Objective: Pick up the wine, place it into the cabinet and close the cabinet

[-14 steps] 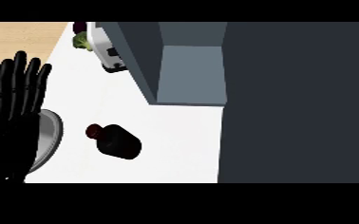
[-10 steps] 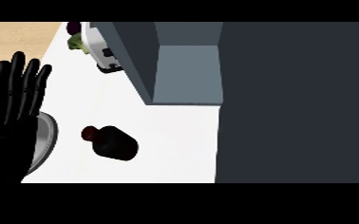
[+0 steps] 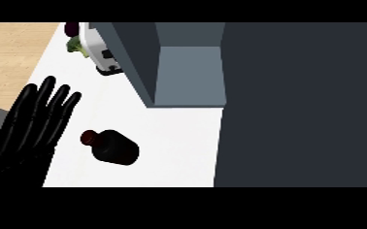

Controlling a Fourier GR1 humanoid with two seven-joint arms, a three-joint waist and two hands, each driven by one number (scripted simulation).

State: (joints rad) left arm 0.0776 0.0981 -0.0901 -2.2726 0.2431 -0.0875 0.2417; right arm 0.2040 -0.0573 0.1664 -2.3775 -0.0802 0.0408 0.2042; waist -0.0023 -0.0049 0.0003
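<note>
My left hand (image 3: 32,123) rests spread, fingers straight, at the worktop's (image 3: 179,140) left edge. Wine bottle (image 3: 111,147) stands upright just beside it. Cabinet (image 3: 190,75) stands open.

A kitchen: white counter (image 3: 172,140), grey cabinet (image 3: 188,77), small appliance (image 3: 100,53), wine (image 3: 111,147).

Cabinet (image 3: 188,77) hides items behind; right edge cut off.
</note>
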